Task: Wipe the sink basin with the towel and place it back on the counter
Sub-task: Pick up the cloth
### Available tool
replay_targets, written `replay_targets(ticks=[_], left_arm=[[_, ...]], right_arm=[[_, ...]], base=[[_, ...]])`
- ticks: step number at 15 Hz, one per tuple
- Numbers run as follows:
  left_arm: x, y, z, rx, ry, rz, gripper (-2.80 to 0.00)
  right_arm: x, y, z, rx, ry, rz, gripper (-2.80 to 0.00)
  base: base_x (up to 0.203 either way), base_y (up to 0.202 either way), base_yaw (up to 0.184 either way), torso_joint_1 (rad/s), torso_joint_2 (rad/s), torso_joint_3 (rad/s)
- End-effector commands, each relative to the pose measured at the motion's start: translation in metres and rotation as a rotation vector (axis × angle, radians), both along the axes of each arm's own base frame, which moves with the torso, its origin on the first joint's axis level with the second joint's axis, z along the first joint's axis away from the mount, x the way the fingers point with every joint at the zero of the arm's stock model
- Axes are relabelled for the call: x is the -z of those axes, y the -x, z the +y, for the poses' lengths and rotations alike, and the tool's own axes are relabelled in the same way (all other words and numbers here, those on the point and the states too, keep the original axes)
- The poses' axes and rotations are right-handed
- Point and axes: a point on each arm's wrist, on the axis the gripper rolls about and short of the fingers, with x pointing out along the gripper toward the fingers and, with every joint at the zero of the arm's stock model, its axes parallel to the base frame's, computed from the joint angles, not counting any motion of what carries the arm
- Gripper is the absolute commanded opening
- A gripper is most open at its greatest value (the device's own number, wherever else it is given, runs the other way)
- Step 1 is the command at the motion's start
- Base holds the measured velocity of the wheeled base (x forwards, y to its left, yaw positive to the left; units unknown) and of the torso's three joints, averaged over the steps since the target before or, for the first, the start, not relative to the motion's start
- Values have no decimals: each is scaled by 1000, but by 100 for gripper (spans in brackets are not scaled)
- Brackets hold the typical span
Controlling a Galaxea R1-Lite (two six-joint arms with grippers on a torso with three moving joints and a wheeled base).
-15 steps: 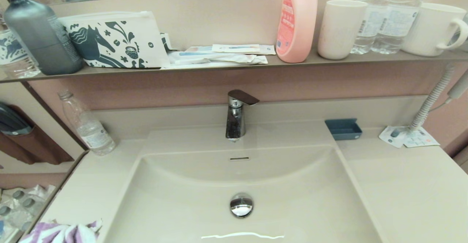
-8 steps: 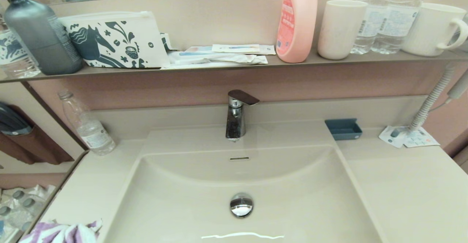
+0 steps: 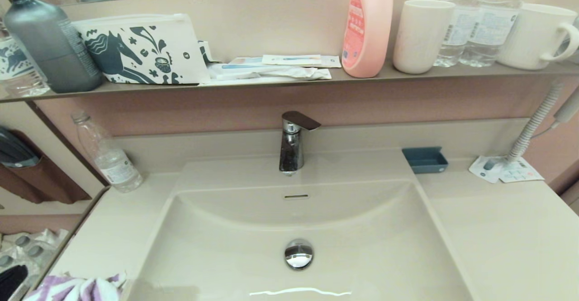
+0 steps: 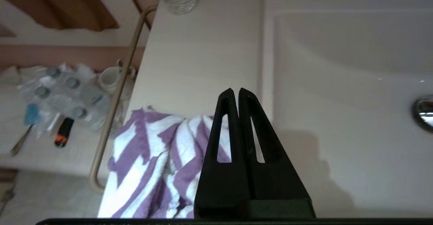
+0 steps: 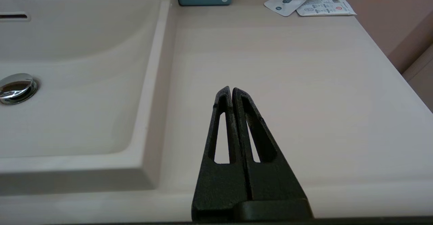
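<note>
The purple and white striped towel [image 3: 77, 288] lies bunched on the counter [image 3: 506, 228] at its near left corner, left of the sink basin [image 3: 371, 246]. The basin's chrome drain plug [image 3: 298, 253] sits in the middle. In the left wrist view my left gripper [image 4: 235, 91] is shut and empty. It is held up on the near side of the towel [image 4: 152, 157], pointing forward. My right gripper [image 5: 230, 89] is shut and empty above the bare counter [image 5: 287, 66] right of the basin [image 5: 67, 110].
A chrome faucet [image 3: 291, 142] stands behind the basin. A small blue tray [image 3: 425, 160] and paper packets [image 3: 504, 169] sit at the back right. A water bottle [image 3: 106, 154] stands at the back left. The shelf [image 3: 362, 77] above holds bottles and cups. A rail [image 4: 115, 99] runs along the counter's left edge.
A dark shape has come in at the head view's bottom left edge, and a faint shadow now falls on the basin's near left rim. The towel has not moved.
</note>
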Motion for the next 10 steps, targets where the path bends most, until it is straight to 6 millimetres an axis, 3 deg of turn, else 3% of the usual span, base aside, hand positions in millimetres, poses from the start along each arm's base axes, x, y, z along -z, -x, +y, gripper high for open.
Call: replay_targets(ticks=[1,5,7,10], left_arm=[[-9,-14,1,-24,-8,96,-280],[-16,-18,4,-173,-70,216,-280],[-10,-12,5,-209,-94,327,-280],[-18,-3,5,-209,-93,431,-280]], right_arm=[[0,0,0,-1,1,0,-280],[0,0,0,-1,1,0,-280],[0,0,0,-1,1,0,-280],[0,0,0,-1,1,0,-280]], base=[[0,0,0,0,0,0],[0,0,0,0,0,0],[0,0,0,0,0,0],[0,0,0,0,0,0]])
